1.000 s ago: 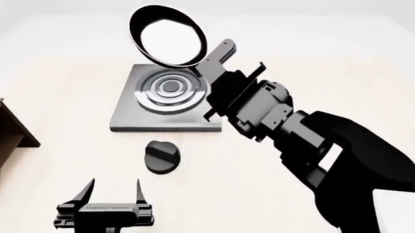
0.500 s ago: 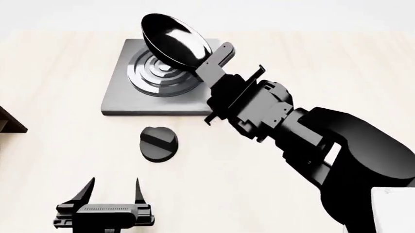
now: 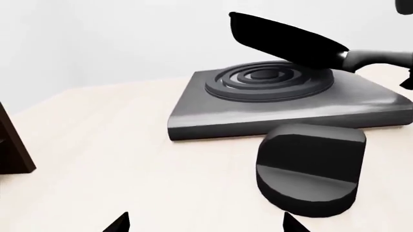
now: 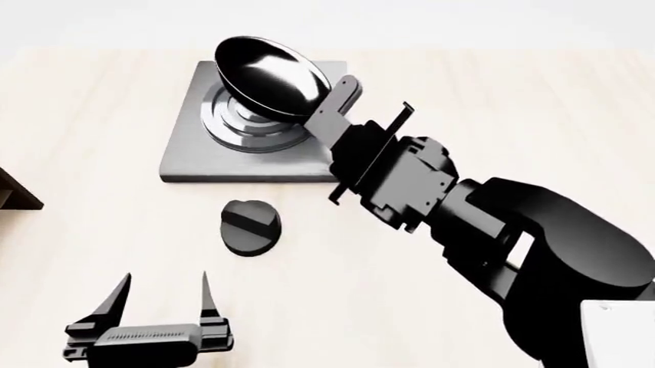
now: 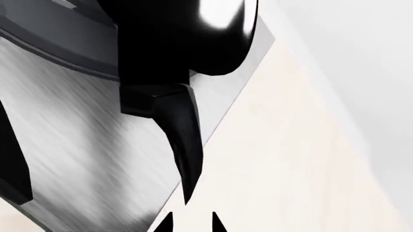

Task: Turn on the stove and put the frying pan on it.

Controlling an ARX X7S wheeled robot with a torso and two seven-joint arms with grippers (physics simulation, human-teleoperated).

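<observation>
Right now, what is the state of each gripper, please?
Left gripper: open, holding nothing.
Right gripper: shut on the frying pan by its handle, held tilted over the stove.

Head view: high, looking down over desk (image 4: 92,115) and stove (image 4: 195,161). Left wrist view: low, level, facing stove (image 3: 284,108) and knob (image 3: 310,169). Right wrist view: close over stove (image 5: 77,145) edge.
</observation>
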